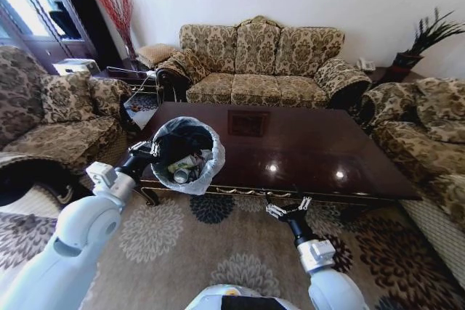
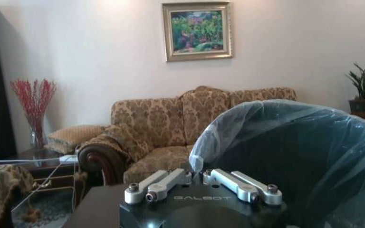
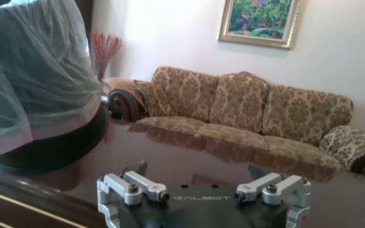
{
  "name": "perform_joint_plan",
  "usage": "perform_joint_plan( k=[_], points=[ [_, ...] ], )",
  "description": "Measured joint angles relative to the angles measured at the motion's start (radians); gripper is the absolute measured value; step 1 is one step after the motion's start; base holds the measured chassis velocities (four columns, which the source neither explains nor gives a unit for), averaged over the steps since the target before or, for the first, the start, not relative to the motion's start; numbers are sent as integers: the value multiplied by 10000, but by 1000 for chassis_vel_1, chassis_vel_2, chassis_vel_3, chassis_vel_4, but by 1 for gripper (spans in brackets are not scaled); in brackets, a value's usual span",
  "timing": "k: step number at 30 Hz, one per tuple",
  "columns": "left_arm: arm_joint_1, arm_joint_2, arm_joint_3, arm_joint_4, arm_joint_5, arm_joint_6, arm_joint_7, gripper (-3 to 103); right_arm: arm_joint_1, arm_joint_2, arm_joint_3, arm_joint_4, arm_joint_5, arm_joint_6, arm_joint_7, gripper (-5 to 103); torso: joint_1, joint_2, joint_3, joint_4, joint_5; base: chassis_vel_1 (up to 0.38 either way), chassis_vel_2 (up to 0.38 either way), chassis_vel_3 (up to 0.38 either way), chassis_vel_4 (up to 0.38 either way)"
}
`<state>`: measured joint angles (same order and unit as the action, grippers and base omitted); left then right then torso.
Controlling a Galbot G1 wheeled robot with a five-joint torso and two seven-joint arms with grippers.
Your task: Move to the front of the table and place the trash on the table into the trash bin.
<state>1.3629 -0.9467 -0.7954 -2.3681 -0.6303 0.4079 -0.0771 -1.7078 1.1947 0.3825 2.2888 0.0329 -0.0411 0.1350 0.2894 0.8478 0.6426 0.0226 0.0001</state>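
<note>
Gripping the trash bin (image 1: 186,156) by its rim, the left claw (image 1: 140,152) is clamped narrow; trash (image 1: 185,168) is lying inside, while the right claw (image 1: 288,209) is hanging wide at the worktop (image 1: 305,152) edge.

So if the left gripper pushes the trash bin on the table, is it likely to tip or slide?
The trash bin is small and holds only a few light items, so it is probably light. The table top is glossy, so it would more likely slide than tip. Its thin plastic bag looks floppy and may slip under the left gripper.
</note>
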Motion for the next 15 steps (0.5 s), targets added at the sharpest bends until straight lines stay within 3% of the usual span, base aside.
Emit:
perform_joint_plan(
  k=[10,15],
  points=[
    [165,48,-402,-123,-38,400,-102,1,-100,173,60,-36,-230,243,-29,100,-2,1,-1,-1,-1,101,-105,-100,98],
    [746,228,-1203,-363,-199,920,68,1,19,102,807,78,213,269,73,100,13,-2,4,-4,0,0,0,0,0]
  ],
)
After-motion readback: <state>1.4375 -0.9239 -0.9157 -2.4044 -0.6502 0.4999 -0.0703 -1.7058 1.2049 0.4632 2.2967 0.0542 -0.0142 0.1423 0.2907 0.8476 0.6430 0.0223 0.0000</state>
